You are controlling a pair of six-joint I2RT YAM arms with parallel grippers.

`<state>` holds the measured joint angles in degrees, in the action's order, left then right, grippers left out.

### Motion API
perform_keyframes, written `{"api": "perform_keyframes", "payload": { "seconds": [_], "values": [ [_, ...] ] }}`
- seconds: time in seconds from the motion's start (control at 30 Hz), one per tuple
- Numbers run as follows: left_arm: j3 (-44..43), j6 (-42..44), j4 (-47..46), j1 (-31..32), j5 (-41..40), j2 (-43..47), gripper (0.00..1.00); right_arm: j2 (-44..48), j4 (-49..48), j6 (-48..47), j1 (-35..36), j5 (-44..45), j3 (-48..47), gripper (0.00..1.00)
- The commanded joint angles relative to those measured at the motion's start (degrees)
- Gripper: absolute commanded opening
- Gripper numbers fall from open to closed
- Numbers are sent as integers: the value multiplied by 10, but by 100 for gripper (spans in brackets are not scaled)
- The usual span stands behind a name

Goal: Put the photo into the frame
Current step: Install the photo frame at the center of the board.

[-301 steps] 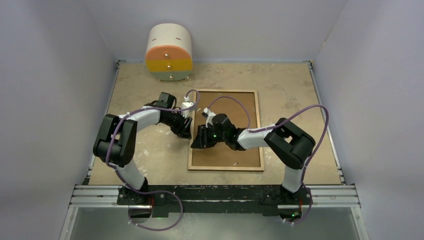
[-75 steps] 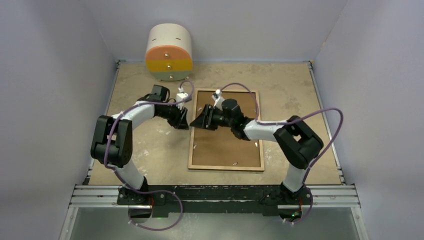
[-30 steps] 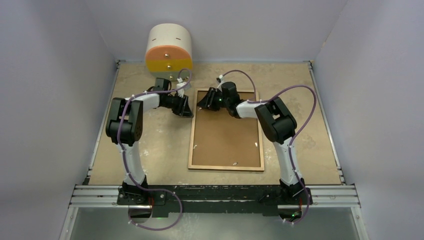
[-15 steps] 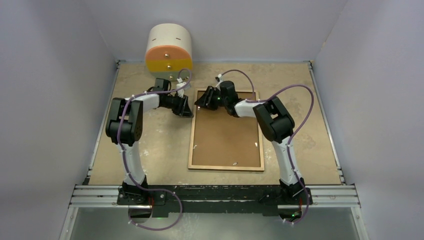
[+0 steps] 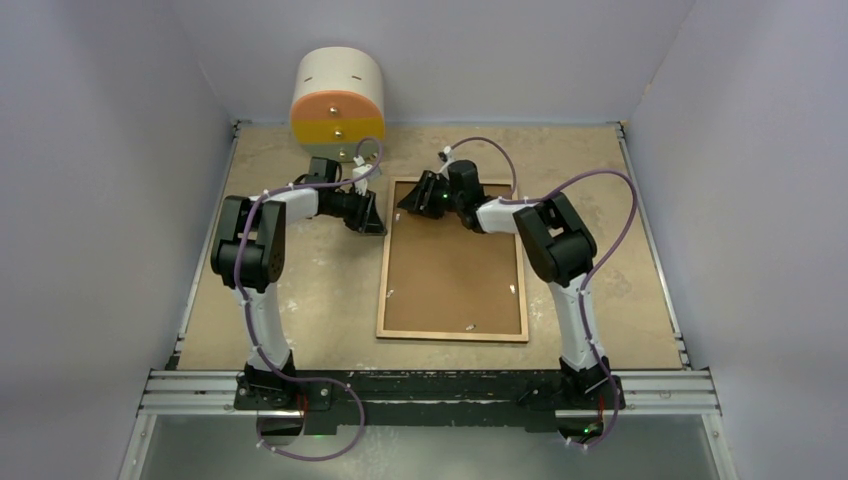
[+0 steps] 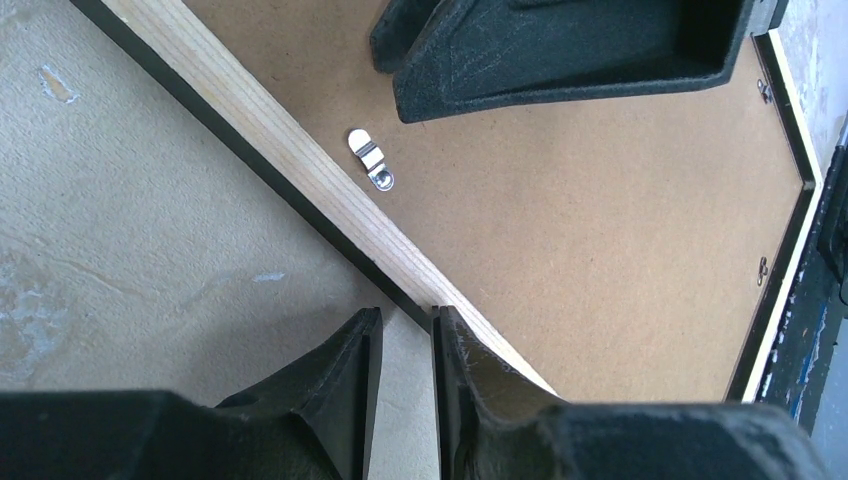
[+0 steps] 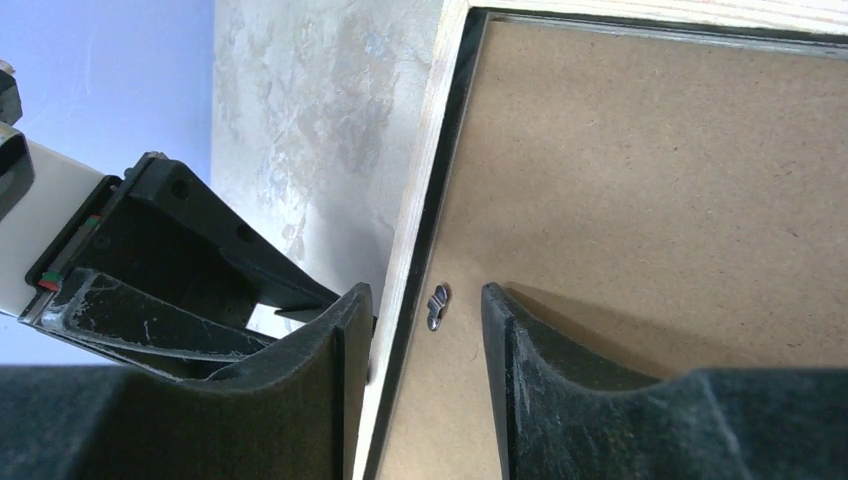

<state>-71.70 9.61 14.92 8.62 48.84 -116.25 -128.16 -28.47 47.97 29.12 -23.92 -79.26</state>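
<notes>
The frame [image 5: 452, 337] lies face down mid-table, pale wood rim up, with a brown backing board [image 5: 455, 270] inside it. The photo is hidden or out of view. My left gripper [image 5: 376, 222] sits on the table just outside the frame's far-left corner. In the left wrist view its jaws [image 6: 405, 318] stand narrowly open over bare table, with one fingertip against the frame's rim [image 6: 280, 140]. My right gripper [image 5: 408, 200] hovers over that same corner. It is open [image 7: 425, 295], astride the wood rim [image 7: 425, 130] and a small metal clip [image 7: 437, 305].
A round white drawer unit [image 5: 338, 105] with orange, yellow and green fronts stands at the far left by the back wall. More metal clips [image 5: 391, 295] [image 5: 514, 290] [image 5: 470, 326] sit along the backing board's edges. Walls close in on three sides.
The right gripper has moved over to the frame's far-left corner. The left gripper has moved in beside the corner.
</notes>
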Motion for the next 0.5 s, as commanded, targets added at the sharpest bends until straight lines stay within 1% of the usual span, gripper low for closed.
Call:
{"api": "perform_keyframes", "payload": {
  "seconds": [0.0, 0.1, 0.47],
  "values": [
    [16, 17, -6, 4, -21, -1, 26, 13, 21, -22, 11, -4, 25, 46],
    [17, 19, -6, 4, -21, -1, 26, 3, 27, -25, 21, -14, 19, 44],
    [17, 20, -5, 4, -22, 1, 26, -15, 36, -20, 27, -30, -5, 41]
  ]
}}
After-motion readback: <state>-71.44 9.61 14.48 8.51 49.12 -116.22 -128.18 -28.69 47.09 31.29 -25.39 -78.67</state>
